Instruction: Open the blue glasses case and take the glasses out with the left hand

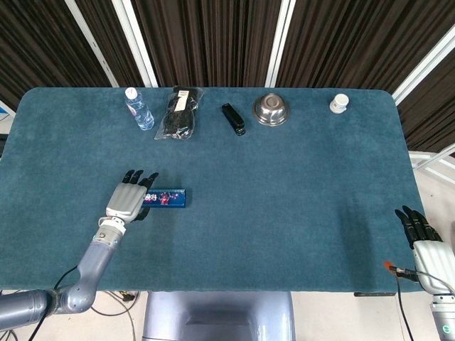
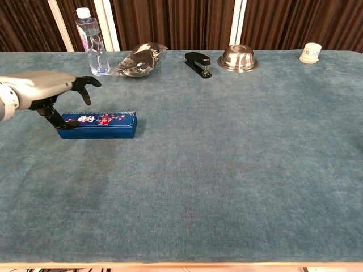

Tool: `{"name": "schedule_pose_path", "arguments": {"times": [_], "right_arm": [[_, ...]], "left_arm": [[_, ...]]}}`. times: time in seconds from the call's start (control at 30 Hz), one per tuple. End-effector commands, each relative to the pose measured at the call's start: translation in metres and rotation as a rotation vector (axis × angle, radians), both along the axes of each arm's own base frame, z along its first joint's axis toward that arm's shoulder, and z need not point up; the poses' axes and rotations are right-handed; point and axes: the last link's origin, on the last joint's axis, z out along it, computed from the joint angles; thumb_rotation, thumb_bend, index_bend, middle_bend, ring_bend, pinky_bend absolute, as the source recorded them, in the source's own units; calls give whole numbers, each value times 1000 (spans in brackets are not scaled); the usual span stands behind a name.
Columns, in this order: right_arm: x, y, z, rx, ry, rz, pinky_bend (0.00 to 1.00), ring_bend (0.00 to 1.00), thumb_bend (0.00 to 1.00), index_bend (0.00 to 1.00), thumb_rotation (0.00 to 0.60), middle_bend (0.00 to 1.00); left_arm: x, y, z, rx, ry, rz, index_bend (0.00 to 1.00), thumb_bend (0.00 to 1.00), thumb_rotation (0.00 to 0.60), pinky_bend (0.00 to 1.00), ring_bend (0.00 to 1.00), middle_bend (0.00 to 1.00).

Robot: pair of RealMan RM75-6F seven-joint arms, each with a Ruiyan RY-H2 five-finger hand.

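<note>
The blue glasses case (image 1: 165,198) (image 2: 102,124), long and closed with a red and white pattern on its lid, lies on the left half of the table. My left hand (image 1: 129,198) (image 2: 48,89) hovers over the case's left end with fingers spread and nothing held; its thumb reaches down at the case's front left corner. My right hand (image 1: 425,245) rests open at the table's near right edge, seen only in the head view. The glasses are hidden inside the case.
Along the far edge stand a water bottle (image 1: 138,109), a black item in a clear bag (image 1: 179,114), a black stapler (image 1: 233,118), a steel bowl (image 1: 271,110) and a small white jar (image 1: 340,104). The teal cloth table (image 1: 284,199) spans both views.
</note>
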Motion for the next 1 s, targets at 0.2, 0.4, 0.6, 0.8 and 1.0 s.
{"name": "schedule_pose_path", "arguments": {"times": [0.2, 0.4, 0.6, 0.8, 1.0], "right_arm": [[0, 0, 0, 0, -2, -1, 212, 0, 74, 0, 600, 0], [0, 0, 0, 1, -4, -2, 212, 0, 74, 0, 600, 0], [0, 0, 0, 1, -5, -2, 212, 0, 74, 0, 600, 0], [0, 0, 0, 0, -5, -1, 212, 0, 74, 0, 600, 0], [0, 0, 0, 0, -5, -2, 212, 0, 74, 0, 600, 0]], "left_arm": [[5, 3, -10, -12, 7, -1, 9, 408, 600, 11, 0, 248], [9, 5, -12, -6, 6, -2, 12, 434, 600, 11, 0, 253], [9, 7, -14, -10, 6, 9, 13, 434, 600, 11, 0, 257], [9, 8, -17, -12, 10, 14, 16, 434, 600, 11, 0, 261], [9, 7, -19, -23, 11, 17, 17, 434, 600, 11, 0, 262]]}}
